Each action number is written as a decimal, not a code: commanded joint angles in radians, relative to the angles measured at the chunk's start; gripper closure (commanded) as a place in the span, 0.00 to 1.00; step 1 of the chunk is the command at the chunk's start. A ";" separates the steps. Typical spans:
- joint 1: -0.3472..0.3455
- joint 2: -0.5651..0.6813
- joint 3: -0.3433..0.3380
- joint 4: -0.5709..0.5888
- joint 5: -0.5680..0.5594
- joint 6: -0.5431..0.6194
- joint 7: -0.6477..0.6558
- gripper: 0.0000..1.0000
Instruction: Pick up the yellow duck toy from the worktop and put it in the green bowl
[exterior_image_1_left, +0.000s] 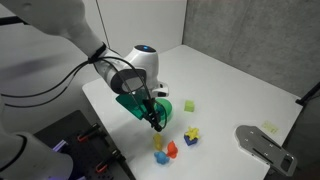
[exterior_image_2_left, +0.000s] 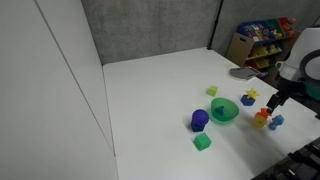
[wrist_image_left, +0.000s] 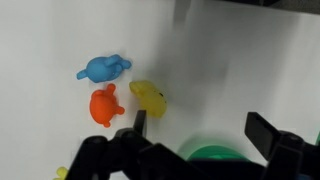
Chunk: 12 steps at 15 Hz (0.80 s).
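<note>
Duck (wrist_image_left: 148, 97) on tabletop (wrist_image_left: 50, 30) just beside bowl (wrist_image_left: 210, 151); orange toy (wrist_image_left: 103, 105) farther from bowl. Jaws spread, empty. Likely light, smooth, maybe squashy; pinch across plump body, gently.

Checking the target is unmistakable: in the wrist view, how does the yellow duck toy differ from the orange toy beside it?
The yellow duck toy is yellow; the orange toy is red-orange. The duck lies close by a fingertip of the open gripper; the orange toy lies farther out. Both are small, rounded, similar in size, and lie on the white worktop.
</note>
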 joint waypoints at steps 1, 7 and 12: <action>-0.020 0.091 0.005 0.038 0.050 0.074 -0.059 0.00; -0.063 0.264 0.014 0.089 0.047 0.219 -0.084 0.00; -0.125 0.391 0.041 0.152 0.043 0.296 -0.118 0.00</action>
